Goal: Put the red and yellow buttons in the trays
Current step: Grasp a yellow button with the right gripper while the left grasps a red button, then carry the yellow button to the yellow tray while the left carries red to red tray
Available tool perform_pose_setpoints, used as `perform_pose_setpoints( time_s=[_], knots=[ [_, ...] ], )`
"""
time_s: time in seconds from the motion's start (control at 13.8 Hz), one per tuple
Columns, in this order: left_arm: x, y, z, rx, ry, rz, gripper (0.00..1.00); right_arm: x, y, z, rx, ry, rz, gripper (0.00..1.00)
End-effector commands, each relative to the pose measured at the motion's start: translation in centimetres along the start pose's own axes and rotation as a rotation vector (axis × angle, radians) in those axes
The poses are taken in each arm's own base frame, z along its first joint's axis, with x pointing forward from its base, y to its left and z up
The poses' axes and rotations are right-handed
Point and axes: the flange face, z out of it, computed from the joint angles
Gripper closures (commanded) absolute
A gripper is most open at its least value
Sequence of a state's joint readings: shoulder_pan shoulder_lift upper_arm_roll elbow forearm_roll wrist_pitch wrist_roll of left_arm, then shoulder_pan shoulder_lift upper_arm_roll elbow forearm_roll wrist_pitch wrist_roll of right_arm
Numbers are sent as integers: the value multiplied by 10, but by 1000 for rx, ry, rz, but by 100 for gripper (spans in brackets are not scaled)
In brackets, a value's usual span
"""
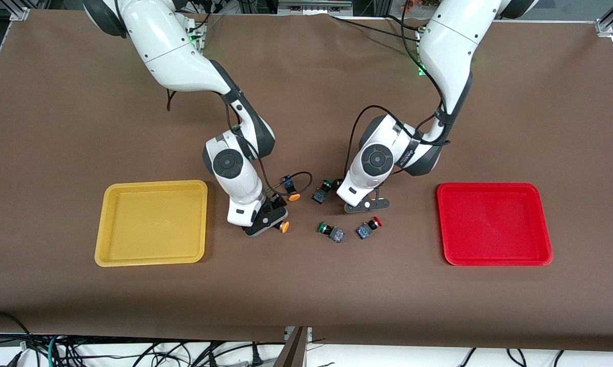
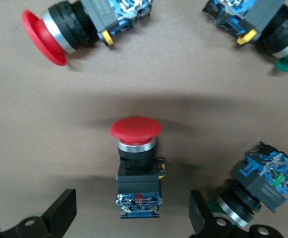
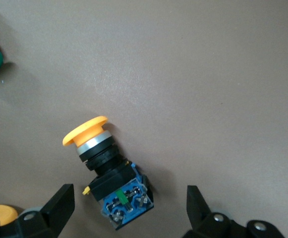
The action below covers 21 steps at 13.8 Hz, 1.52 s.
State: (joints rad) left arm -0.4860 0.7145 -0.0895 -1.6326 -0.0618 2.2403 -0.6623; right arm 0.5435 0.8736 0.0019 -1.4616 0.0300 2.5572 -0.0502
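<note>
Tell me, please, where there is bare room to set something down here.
Both trays are bare: the yellow tray toward the right arm's end, the red tray toward the left arm's. Open cloth lies between each tray and the table's edges. The middle is crowded: buttons cluster under the open right tool and left tool.

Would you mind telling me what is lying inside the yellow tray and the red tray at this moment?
Nothing shows inside either: the yellow tray and red tray show only bare floors. All visible buttons lie on the table between them. The raised rims hide no noticeable part of either floor.
</note>
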Motion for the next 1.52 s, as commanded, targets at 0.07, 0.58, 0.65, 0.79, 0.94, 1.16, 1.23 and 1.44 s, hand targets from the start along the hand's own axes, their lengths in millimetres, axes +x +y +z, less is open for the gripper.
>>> perform_pose_setpoints(
  time_s=[0.07,0.58,0.65,0.79,0.94,1.16,1.23,1.44],
  knots=[
    [-4,0,7,-13,23,-9,0,-2,-6,4,15,-2,-12,1],
    [-2,-1,15,-18,33,-12,33,0,3,8,7,38,-56,42],
    [-2,-2,15,-17,34,-13,50,0,3,8,7,38,-58,48],
    [-1,-2,14,-18,35,-15,71,0,5,8,6,38,-56,56],
    [3,-4,9,-22,42,-18,80,1,11,4,4,43,-76,69],
    [19,-18,-24,-35,82,-38,81,0,19,2,3,35,-88,88],
    [21,-21,-34,-37,89,-42,80,1,20,-1,4,34,-86,88],
    [44,-60,-69,-30,90,-30,80,5,34,-26,11,-13,-62,88]
  ],
)
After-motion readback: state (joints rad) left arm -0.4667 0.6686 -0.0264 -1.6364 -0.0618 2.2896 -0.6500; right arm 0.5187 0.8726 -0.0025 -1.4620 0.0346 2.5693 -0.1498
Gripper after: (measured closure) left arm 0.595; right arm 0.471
